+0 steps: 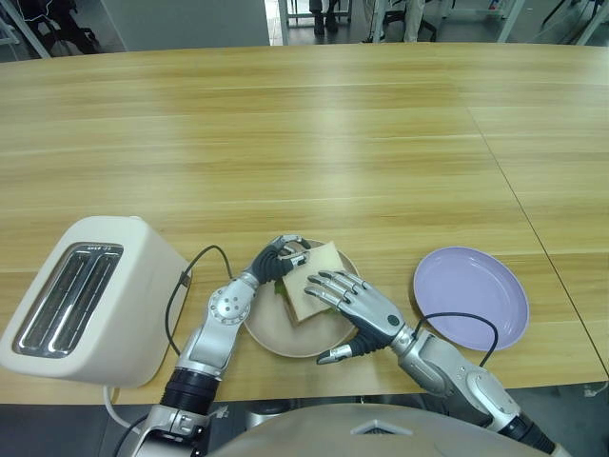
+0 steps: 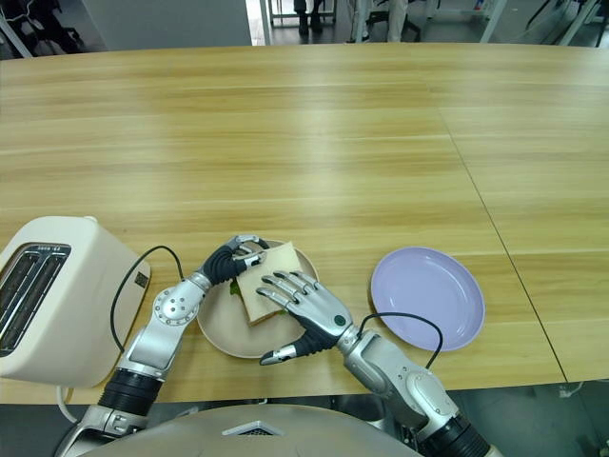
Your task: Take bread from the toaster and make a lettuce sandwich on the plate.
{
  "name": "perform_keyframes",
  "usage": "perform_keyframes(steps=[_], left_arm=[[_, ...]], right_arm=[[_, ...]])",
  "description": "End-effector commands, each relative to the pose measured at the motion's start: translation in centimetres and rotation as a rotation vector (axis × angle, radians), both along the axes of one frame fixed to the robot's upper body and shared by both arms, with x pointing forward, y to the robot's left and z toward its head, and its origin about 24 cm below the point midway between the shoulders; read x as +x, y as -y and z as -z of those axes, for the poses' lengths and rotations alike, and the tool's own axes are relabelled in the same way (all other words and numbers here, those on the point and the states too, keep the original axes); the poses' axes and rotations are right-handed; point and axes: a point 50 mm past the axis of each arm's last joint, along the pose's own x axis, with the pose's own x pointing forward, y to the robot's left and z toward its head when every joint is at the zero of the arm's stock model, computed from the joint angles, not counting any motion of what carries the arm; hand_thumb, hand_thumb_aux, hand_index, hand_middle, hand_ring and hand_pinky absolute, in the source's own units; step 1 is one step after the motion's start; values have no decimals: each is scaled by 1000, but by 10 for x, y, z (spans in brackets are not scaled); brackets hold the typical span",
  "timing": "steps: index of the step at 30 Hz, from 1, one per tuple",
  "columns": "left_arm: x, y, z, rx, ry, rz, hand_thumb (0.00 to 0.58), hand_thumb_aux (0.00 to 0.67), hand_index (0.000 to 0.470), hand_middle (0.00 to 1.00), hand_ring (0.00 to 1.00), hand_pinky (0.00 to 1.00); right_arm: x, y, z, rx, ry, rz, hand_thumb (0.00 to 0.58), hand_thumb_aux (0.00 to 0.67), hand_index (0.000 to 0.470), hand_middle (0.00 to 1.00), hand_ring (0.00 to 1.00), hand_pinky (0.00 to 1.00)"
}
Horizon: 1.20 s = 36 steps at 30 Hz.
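A slice of bread (image 1: 312,282) lies on the beige plate (image 1: 285,338) near the table's front edge, with a bit of green lettuce (image 1: 281,285) peeking out at its left edge. My left hand (image 1: 281,257) is curled on the slice's upper left corner. Over the slice's right side my right hand (image 1: 357,300) is spread flat, fingers extended and hovering above it. The cream toaster (image 1: 81,300) stands at the front left, and both of its slots look empty.
An empty purple plate (image 1: 471,295) sits to the right of the beige one. A black cable (image 1: 186,286) loops between the toaster and my left arm. Bare wooden table (image 1: 304,143) stretches far beyond the plates.
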Motion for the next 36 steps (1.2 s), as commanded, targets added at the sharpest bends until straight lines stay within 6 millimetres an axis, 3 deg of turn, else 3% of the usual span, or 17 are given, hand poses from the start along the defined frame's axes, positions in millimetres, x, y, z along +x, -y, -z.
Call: perform_keyframes(steps=[1, 8, 15, 20, 27, 32, 36], left_arm=[[-4, 2, 0, 54, -1, 10, 0, 0, 0, 0, 0, 0], [0, -4, -15, 111, 73, -32, 0, 0, 0, 0, 0, 0], [7, -12, -46, 111, 212, -112, 0, 0, 0, 0, 0, 0], [5, -9, -61, 86, 275, -129, 0, 0, 0, 0, 0, 0], [-13, 1, -86, -81, 392, -132, 0, 0, 0, 0, 0, 0], [-33, -2, -94, -273, 445, -178, 0, 0, 0, 0, 0, 0], [-47, -5, -95, -378, 487, -236, 0, 0, 0, 0, 0, 0]], right_arm=[[3, 3, 2, 10, -30, 13, 0, 0, 0, 0, 0, 0], [2, 3, 7, 22, -70, 17, 0, 0, 0, 0, 0, 0], [-2, -4, 22, -31, -112, -6, 0, 0, 0, 0, 0, 0], [1, -8, 19, -16, -105, 2, 0, 0, 0, 0, 0, 0], [6, -7, 9, 28, -89, 38, 0, 0, 0, 0, 0, 0], [13, 5, -8, 234, -190, 180, 0, 0, 0, 0, 0, 0], [17, 14, -25, 553, -339, 273, 0, 0, 0, 0, 0, 0]])
